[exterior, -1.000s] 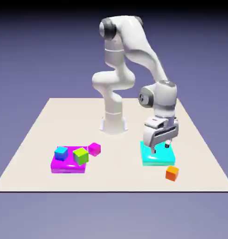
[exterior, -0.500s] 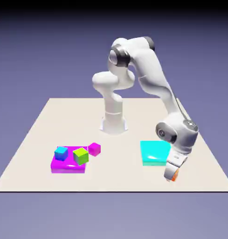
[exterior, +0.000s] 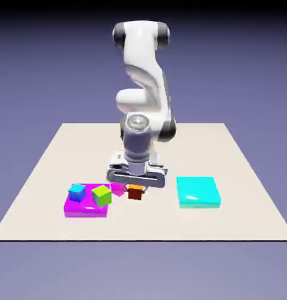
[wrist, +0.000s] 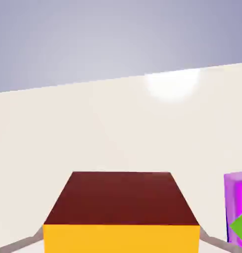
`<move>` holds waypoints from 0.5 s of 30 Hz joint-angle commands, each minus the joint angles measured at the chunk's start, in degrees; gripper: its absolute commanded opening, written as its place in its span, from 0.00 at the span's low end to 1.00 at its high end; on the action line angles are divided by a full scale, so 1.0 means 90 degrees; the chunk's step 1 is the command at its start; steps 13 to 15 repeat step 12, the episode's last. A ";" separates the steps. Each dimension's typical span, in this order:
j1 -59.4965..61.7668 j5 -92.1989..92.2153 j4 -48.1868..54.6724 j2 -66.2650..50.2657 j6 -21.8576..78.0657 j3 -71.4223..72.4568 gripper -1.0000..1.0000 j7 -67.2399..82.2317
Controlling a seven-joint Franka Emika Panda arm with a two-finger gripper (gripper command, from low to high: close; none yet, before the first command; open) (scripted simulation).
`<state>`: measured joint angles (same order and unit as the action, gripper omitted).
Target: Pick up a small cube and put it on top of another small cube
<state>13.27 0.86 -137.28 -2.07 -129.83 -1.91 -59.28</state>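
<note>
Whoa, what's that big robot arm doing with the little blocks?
The arm's gripper is holding a small orange cube, in front of its base. It hasn't put the cube on top of another one yet. Over at the exterior view's left, a blue cube and a green cube are on a flat magenta slab.

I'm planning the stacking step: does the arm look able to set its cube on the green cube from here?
Probably yes: the tool grips the orange cube close beside the green cube, whose top looks bare, though the blue cube sits near it.
</note>
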 commanded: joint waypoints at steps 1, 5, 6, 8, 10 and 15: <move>0.0106 0.0160 -0.0149 0.0226 0.0057 -0.0206 0.00 -0.0254; 0.0400 0.0448 -0.0422 0.0319 -0.0148 -0.0444 0.00 -0.0520; 0.0399 0.0505 -0.0507 0.0124 -0.0425 -0.0426 0.00 -0.0478; 0.0398 0.0618 -0.0675 -0.0266 -0.0978 -0.0389 0.00 -0.0394; 0.0398 0.0642 -0.0711 -0.0349 -0.1095 -0.0381 1.00 -0.0376; 0.0399 0.0585 -0.0626 -0.0154 -0.0819 -0.0400 1.00 -0.0418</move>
